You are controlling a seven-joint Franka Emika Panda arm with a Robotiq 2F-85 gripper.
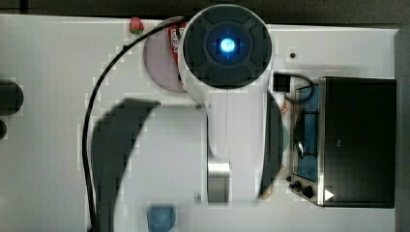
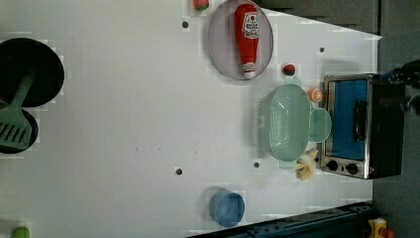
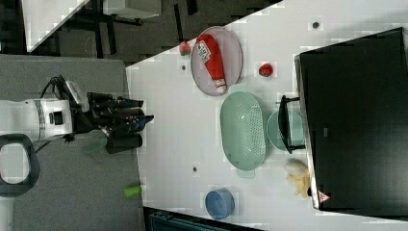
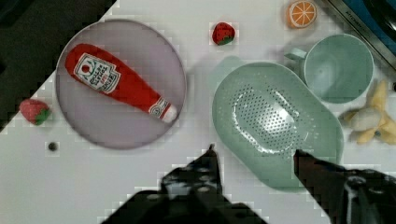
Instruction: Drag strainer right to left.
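Note:
The strainer [image 2: 285,121] is a pale mint-green oval colander with a hole-dotted bottom, lying on the white table just in front of the toaster oven. In the right view the strainer [image 3: 243,130] sits between the plate and the blue cup. The wrist view looks down on the strainer [image 4: 275,121]. My gripper [image 4: 254,154] is open, with its two black fingertips [image 4: 211,156] spread over the strainer's near rim and nothing between them. In the right view my gripper [image 3: 144,118] sticks out from the arm well away from the strainer.
A round mint cup [image 2: 320,125] touches the strainer's oven side. Around it lie the black toaster oven [image 2: 366,126], an orange slice [image 2: 315,94], a banana [image 2: 306,163] and a strawberry [image 2: 289,69]. A purple plate [image 2: 220,44] holds a ketchup bottle [image 2: 247,37]. A blue cup [image 2: 227,207] stands near the table edge.

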